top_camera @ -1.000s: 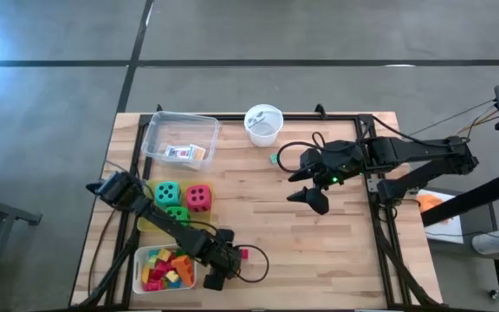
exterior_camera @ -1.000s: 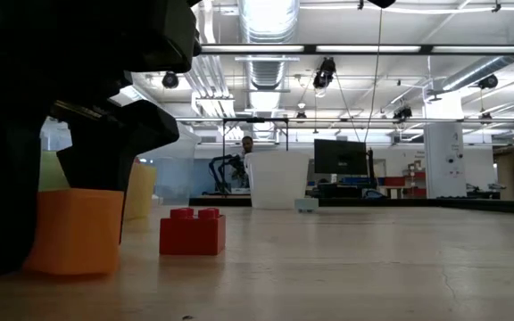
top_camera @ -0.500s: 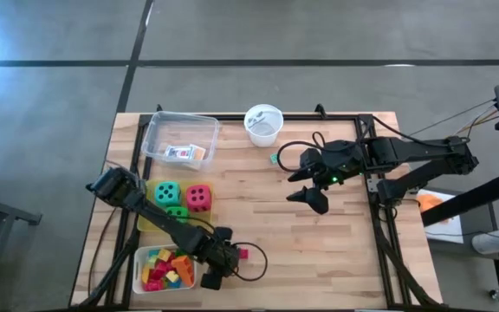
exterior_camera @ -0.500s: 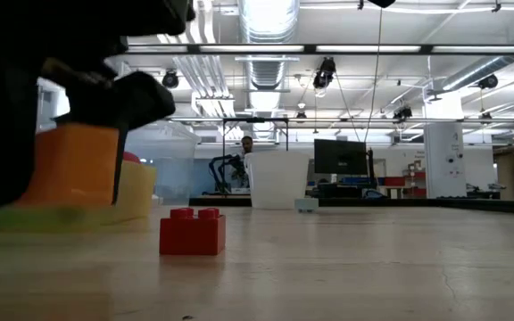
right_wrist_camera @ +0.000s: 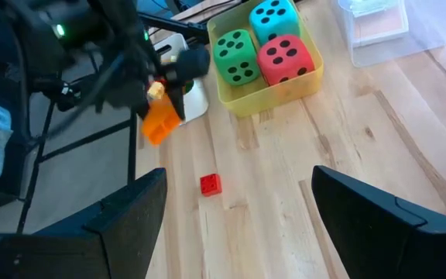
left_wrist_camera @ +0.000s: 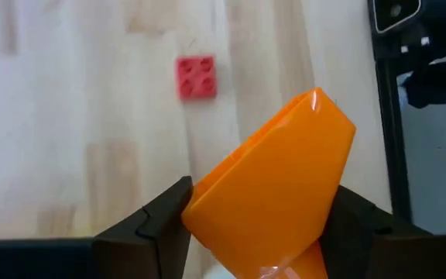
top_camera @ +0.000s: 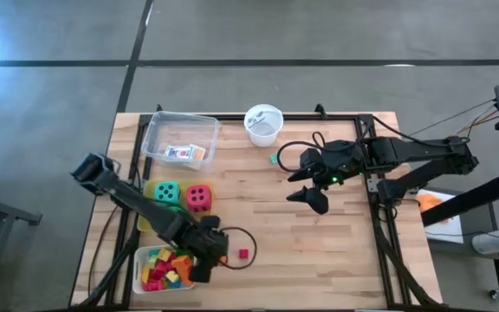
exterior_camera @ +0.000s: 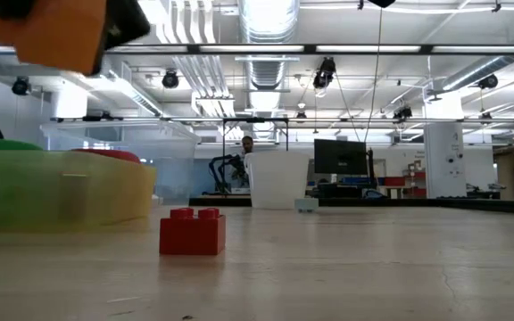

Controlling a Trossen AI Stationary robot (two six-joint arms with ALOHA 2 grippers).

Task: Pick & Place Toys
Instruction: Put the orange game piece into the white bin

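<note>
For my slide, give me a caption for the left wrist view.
Left gripper holding an orange block above the table, red block below.

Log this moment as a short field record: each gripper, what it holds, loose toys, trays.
left gripper: shut on large orange plastic block, lifted above the table beside the white tray of mixed blocks
right gripper: open, empty, waiting over the table's right half
loose toy: small red plastic block on bare wood
yellow tray: green, teal and red foam dice
clear tray: small card packs
</note>
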